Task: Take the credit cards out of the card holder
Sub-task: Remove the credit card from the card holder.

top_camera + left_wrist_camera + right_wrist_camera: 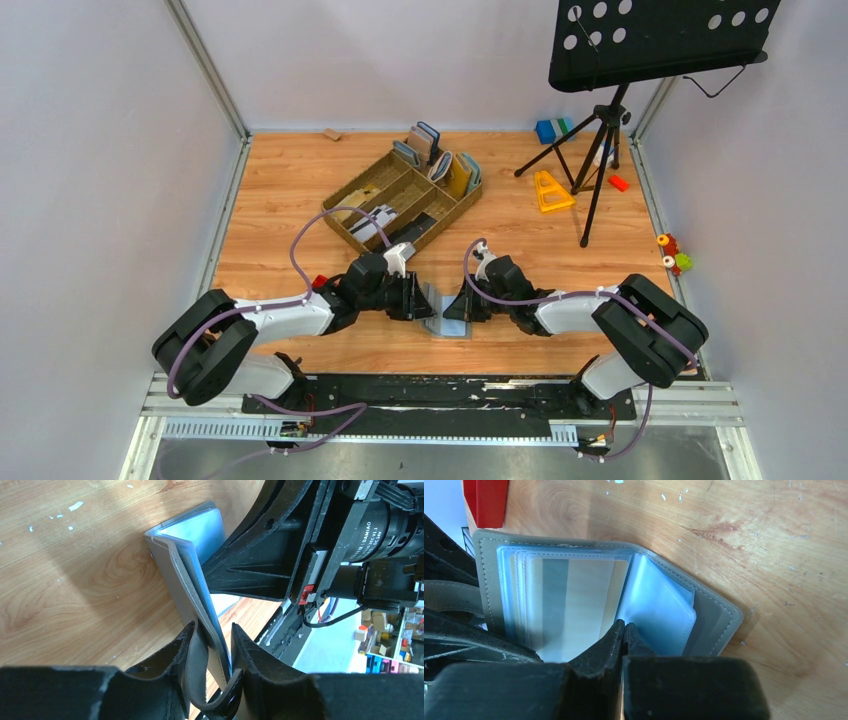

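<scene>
Low, left arm point(290, 318), seemingly closing on card holder point(447, 318)

Card holder point(719, 615): grey cover, pale stitching, translucent light-blue sleeves inside. Table point(280, 200): orange-brown wood grain, white flecks. Tray point(358, 184) brown, block point(486, 500) red.

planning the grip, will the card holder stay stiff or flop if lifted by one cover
Probably floppy: the card holder bends where the right gripper pinches its cover, and its strap curls. The clear sleeves fan out loosely, so they would likely flap. It looks thin, so probably light.
</scene>
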